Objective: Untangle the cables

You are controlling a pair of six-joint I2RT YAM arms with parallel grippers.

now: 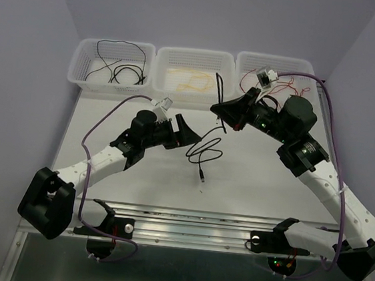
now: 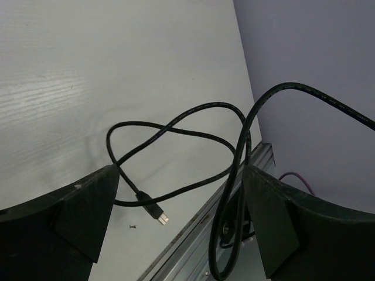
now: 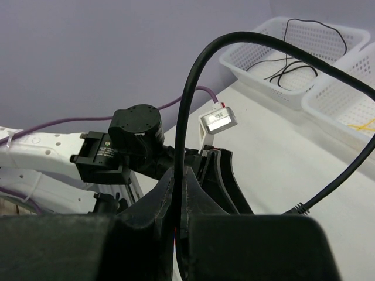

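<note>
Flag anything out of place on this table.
One black cable is outside the white baskets. It hangs from the shut right tool, and its lower part crosses over itself in loops at the middle of the table. The other cables lie in the baskets.

The cable [image 1: 201, 172] hangs from the right gripper over the table [image 1: 136, 182] before baskets [image 1: 197, 51].

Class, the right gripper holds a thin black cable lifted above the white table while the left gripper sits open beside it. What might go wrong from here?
1. The thin black cable crosses over itself in loops below the shut right gripper. Pulling higher may tighten them into a knot.
2. A strand runs close by one of the fingers of the open left gripper, so closing might snag it or catch two strands at once.
</note>
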